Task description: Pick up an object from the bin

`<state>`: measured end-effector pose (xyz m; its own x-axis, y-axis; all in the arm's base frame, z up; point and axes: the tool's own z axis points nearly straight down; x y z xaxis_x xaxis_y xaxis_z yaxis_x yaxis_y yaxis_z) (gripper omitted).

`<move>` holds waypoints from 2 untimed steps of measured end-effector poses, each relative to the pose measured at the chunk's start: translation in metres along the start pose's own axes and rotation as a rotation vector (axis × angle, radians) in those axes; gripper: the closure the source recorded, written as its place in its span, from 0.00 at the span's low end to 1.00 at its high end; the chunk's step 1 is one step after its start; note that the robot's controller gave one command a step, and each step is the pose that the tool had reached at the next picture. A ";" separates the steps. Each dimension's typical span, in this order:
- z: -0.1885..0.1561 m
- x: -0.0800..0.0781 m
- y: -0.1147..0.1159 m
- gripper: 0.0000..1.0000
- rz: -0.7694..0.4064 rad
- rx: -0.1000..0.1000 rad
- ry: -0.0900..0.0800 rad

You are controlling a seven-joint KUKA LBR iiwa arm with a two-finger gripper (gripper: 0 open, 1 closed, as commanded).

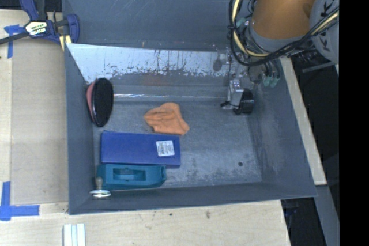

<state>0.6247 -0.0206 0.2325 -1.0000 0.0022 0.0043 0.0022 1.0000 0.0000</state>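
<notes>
My gripper [237,102] hangs in the right half of the bin, close to the back wall, with a metal-and-black object at its tip. A crumpled orange cloth [166,119] lies on the floor to its left, well apart from it. Further left, a black oval brush with a pink edge [100,101] stands against the left wall. A blue flat box with a white label [140,150] lies near the front left, and a teal tool with a round metal knob [128,177] sits just in front of it.
The arm with its orange dome and looped cables reaches in over the bin's back right corner. The bare floor spreads to the right and in front of the gripper.
</notes>
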 end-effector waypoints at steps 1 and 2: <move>-0.005 -0.001 0.000 0.00 0.000 0.000 -0.009; 0.037 0.011 0.062 0.00 -0.023 0.001 -0.009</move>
<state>0.6134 0.0419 0.1957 -0.9998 -0.0213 -0.0051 -0.0213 0.9998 -0.0007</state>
